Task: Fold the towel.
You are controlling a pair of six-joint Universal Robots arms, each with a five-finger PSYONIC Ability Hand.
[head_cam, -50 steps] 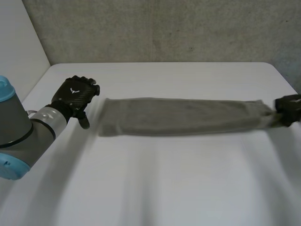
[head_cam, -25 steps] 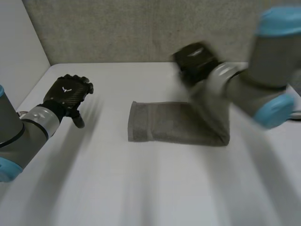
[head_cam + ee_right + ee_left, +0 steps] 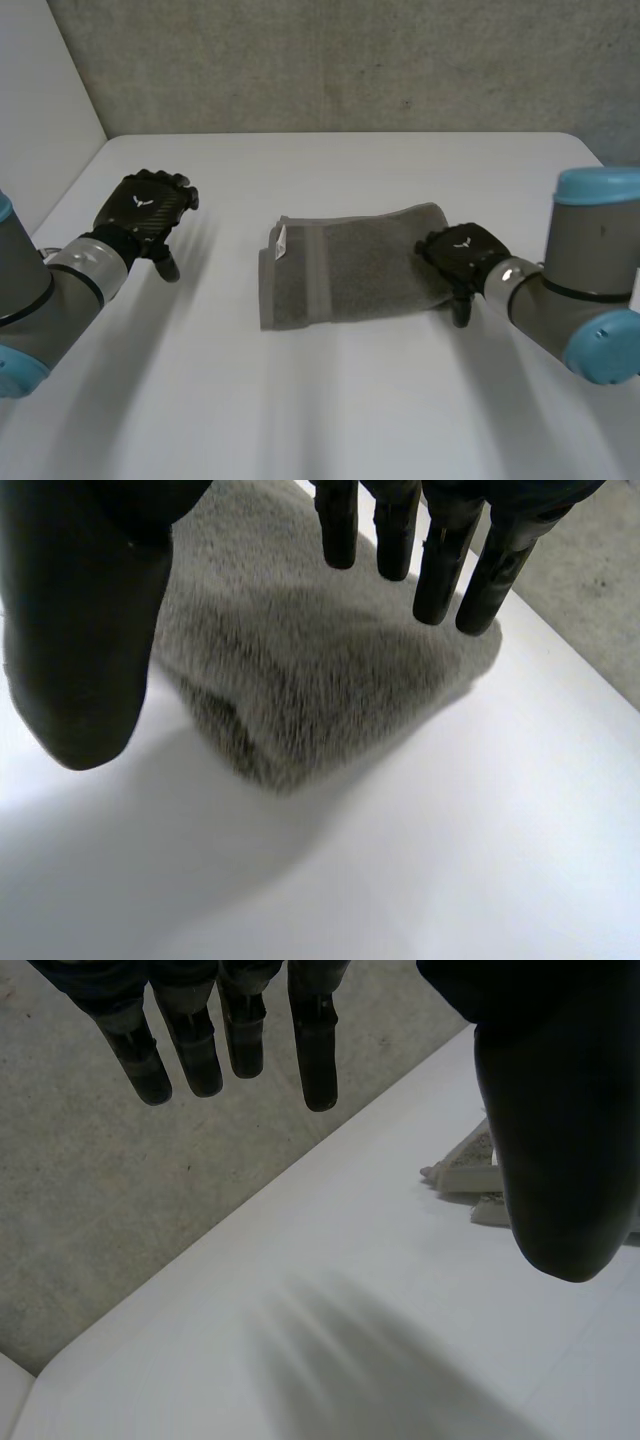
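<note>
Grey towel lies folded on white worktop, small white label at towel's left end. Right hand at towel's right end, fingers straight over cloth, thumb apart, nothing held; contact with cloth not clear. Left hand well apart from towel, on towel's left side, over bare worktop, fingers straight and relaxed, nothing in grasp.
</note>
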